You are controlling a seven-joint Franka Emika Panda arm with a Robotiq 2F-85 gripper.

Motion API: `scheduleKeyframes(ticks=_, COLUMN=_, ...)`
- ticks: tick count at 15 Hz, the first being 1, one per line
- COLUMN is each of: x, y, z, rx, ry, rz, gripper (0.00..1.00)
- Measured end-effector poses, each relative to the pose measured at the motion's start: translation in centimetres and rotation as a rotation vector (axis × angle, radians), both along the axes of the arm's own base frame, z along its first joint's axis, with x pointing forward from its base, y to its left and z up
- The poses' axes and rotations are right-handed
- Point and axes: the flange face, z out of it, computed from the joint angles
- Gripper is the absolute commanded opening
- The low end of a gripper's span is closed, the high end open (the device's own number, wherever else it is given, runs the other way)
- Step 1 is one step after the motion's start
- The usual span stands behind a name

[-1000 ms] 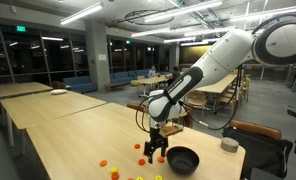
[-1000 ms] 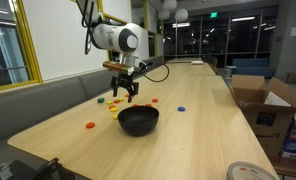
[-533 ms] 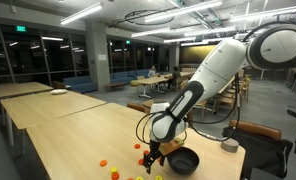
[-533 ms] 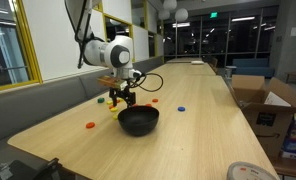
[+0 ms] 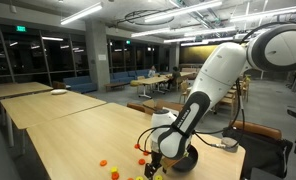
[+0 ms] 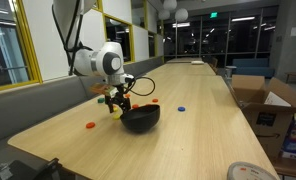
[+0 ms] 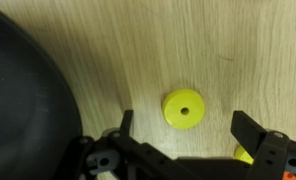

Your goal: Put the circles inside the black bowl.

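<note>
My gripper [image 7: 188, 126] is open and low over the table, its two fingers either side of a yellow disc with a centre hole [image 7: 184, 109] lying flat on the wood. A second yellow disc [image 7: 243, 155] shows partly behind the right finger. The glossy black bowl [image 7: 28, 100] fills the left of the wrist view, close beside the left finger. In both exterior views the gripper [image 5: 153, 168] [image 6: 115, 108] is down at the table right next to the bowl [image 5: 185, 160] [image 6: 141, 119]. More orange discs [image 5: 105, 161] [image 6: 89, 125] lie scattered nearby.
A blue disc [image 6: 181, 108] and an orange disc [image 6: 153, 100] lie beyond the bowl. A small grey roll of tape lies near the table's edge. The long wooden table [image 6: 188, 130] stretches away. Cardboard boxes [image 6: 273, 110] stand beside it.
The arm has come down from above the discs to the table surface beside the bowl. The gripper stays open and now straddles a yellow disc.
</note>
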Motion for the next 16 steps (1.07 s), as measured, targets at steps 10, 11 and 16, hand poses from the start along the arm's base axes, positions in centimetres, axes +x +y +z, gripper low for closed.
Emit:
scheduleKeyframes(ticks=10, x=0.26, y=-0.42, z=0.15, rx=-0.006, ry=-0.013, rz=-0.033, gripper=1.0)
scheduleKeyframes(ticks=11, x=0.24, y=-0.37, z=0.14, rx=-0.006, ry=-0.012, rz=-0.032, gripper=1.0)
scheduleKeyframes(ticks=16, x=-0.11, y=-0.06, z=-0.14, rx=-0.009, ry=0.014, rz=-0.026, gripper=1.0)
